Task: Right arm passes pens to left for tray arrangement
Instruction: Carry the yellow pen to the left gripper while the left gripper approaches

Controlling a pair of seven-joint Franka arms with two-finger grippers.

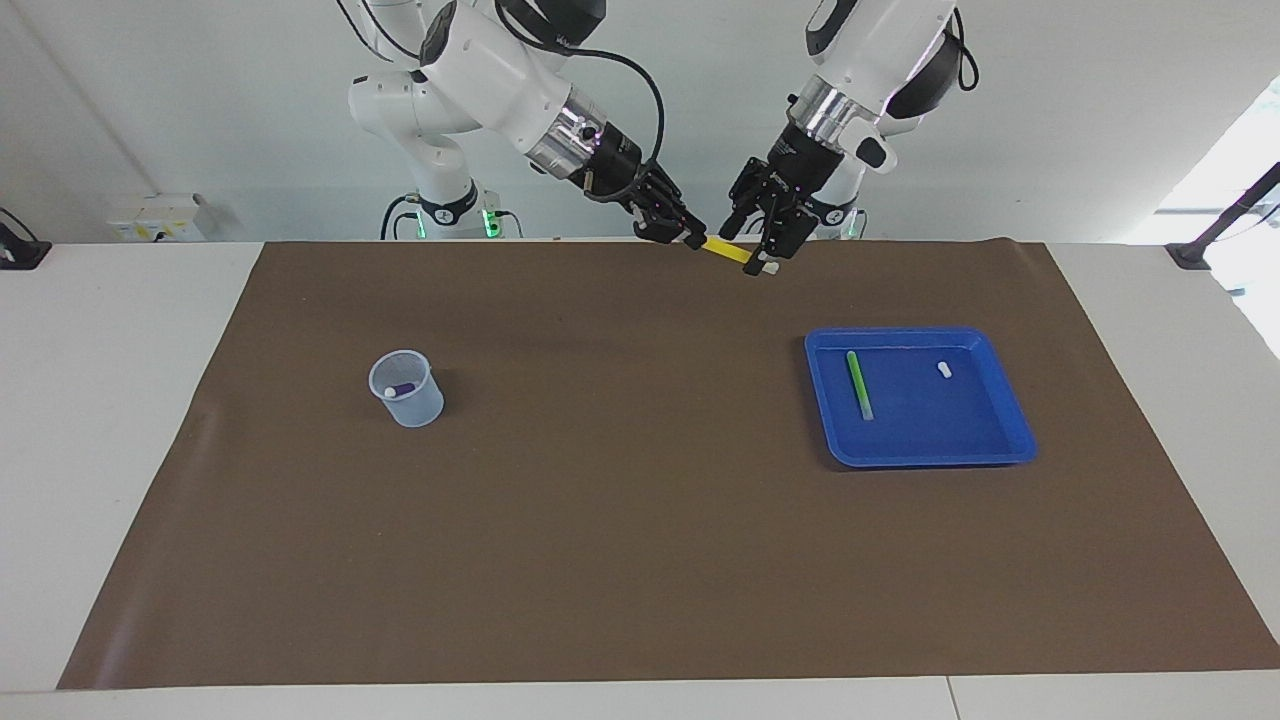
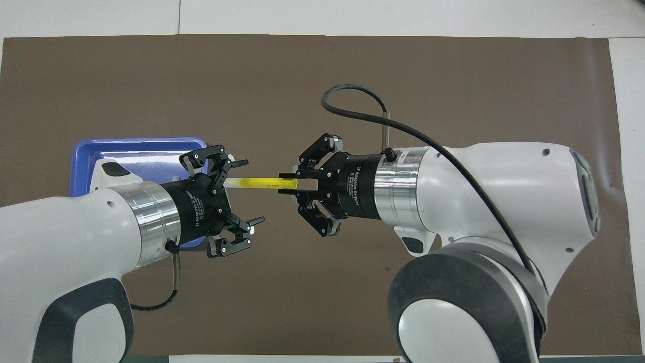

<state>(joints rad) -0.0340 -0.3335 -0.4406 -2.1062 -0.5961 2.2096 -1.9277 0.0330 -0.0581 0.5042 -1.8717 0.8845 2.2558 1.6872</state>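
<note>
My right gripper (image 1: pixel 688 236) (image 2: pixel 298 184) is shut on one end of the yellow pen (image 1: pixel 724 250) (image 2: pixel 262 183) and holds it tilted in the air over the middle of the mat. My left gripper (image 1: pixel 764 250) (image 2: pixel 250 191) is open, its fingers spread on either side of the pen's pale end (image 1: pixel 768 267). The green pen (image 1: pixel 858 385) lies in the blue tray (image 1: pixel 920 455) (image 2: pixel 136 146) at the left arm's end. The purple pen (image 1: pixel 400 390) stands in a translucent cup (image 1: pixel 407 388) at the right arm's end. In the overhead view my arms hide the green pen and the cup.
A tiny white pellet (image 1: pixel 944 368) lies in the tray beside the green pen. A brown mat (image 1: pixel 620 500) covers most of the white table. A black cable (image 2: pixel 383 118) loops from the right arm's wrist.
</note>
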